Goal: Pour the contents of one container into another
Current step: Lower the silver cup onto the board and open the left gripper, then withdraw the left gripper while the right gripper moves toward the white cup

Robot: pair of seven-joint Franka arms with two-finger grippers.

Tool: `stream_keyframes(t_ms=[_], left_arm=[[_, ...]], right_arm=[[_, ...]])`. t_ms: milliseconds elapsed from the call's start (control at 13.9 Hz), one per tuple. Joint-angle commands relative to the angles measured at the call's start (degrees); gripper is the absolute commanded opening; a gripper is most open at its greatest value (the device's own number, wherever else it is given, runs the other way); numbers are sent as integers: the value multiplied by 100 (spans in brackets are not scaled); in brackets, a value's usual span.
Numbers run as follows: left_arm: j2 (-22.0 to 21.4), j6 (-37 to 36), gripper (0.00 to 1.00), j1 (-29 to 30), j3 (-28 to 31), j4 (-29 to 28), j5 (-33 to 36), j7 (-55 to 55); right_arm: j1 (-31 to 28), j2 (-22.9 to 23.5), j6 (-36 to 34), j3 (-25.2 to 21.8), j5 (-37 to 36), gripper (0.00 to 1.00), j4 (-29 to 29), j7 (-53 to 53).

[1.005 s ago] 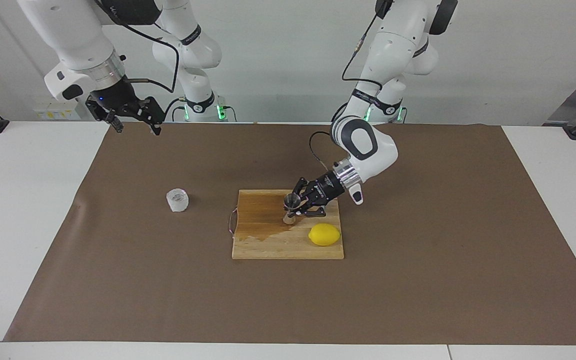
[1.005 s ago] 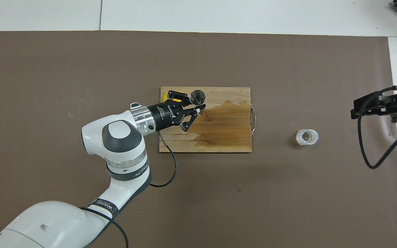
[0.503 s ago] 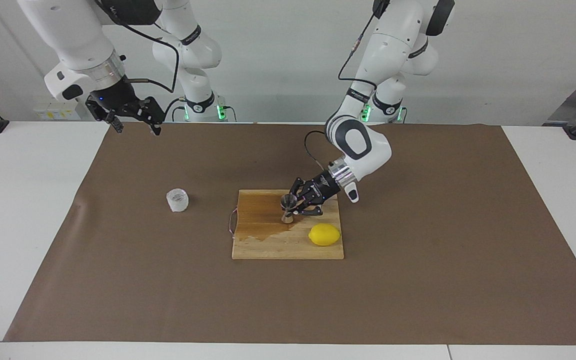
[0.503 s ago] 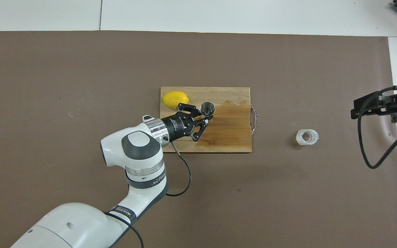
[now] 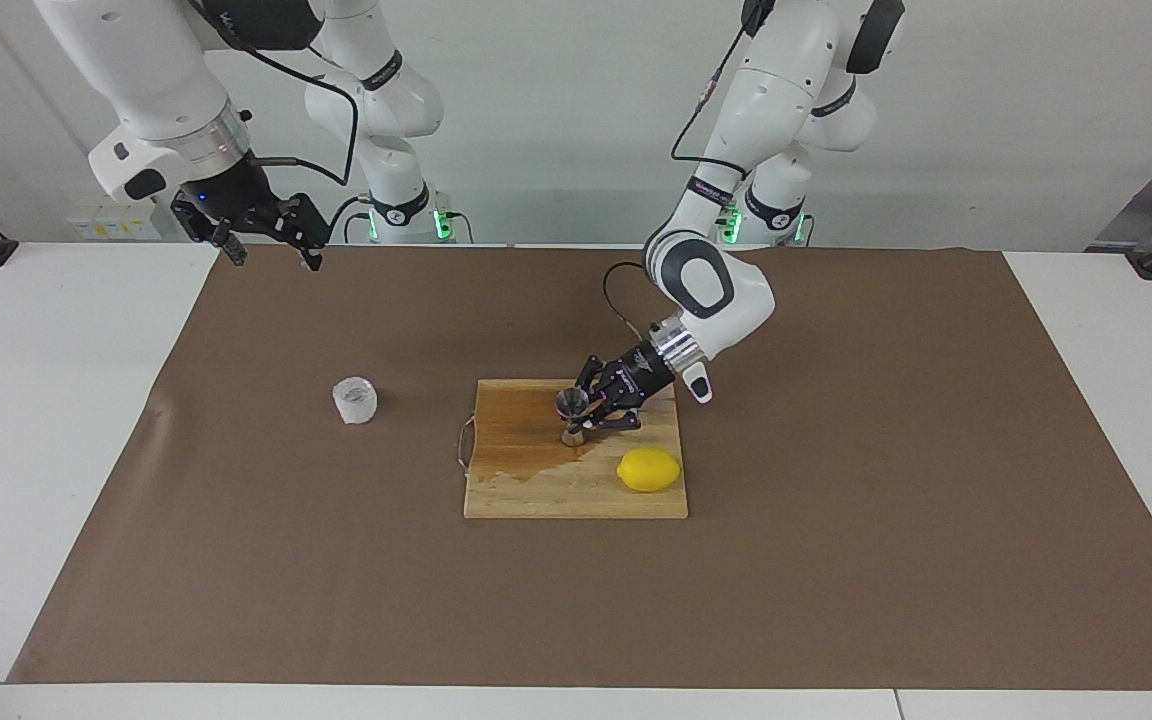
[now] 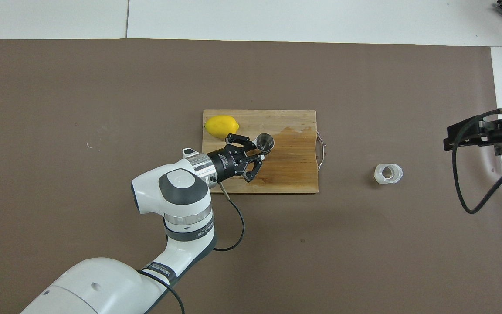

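Upright on the wet cutting board (image 5: 536, 495), the steel jigger (image 5: 572, 416) stands pinched at its waist by the left gripper (image 5: 588, 414). Just beside that gripper lies the lemon (image 5: 649, 469). Well apart, toward the spread, raised, waiting right gripper (image 5: 271, 252), sits the plastic cup (image 5: 354, 400) on the tabletop (image 5: 836, 560).

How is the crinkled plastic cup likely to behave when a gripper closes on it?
The plastic cup looks thin and crinkled, so it would probably buckle under a firm squeeze. Small and translucent, it is likely very light and may slide on the brown mat if nudged. Being squat, it seems unlikely to tip.
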Motion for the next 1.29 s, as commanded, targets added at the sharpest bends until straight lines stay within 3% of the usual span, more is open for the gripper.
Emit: stream_keyframes(t_ms=[0, 359, 503, 718, 934, 1221], left_arm=[[-54, 116, 100, -25, 67, -21, -63, 435], [-132, 652, 100, -51, 76, -47, 165, 1139], [-334, 1055, 100, -130, 67, -196, 585, 1157], [-808, 1110, 100, -218, 76, -740, 867, 1157], [-1151, 1110, 100, -192, 84, -1040, 1464, 1157], [-1266, 1066, 100, -113, 120, -1128, 2614, 1157]], right_arm=[[-79, -106, -39, 39, 124, 100, -104, 65], [-79, -97, -39, 39, 133, 100, -104, 65], [-79, -106, -39, 39, 124, 100, -104, 65], [-79, -106, -39, 39, 124, 100, -104, 65], [-79, -106, -39, 39, 133, 100, -104, 56], [-79, -97, -39, 39, 133, 100, -104, 48]])
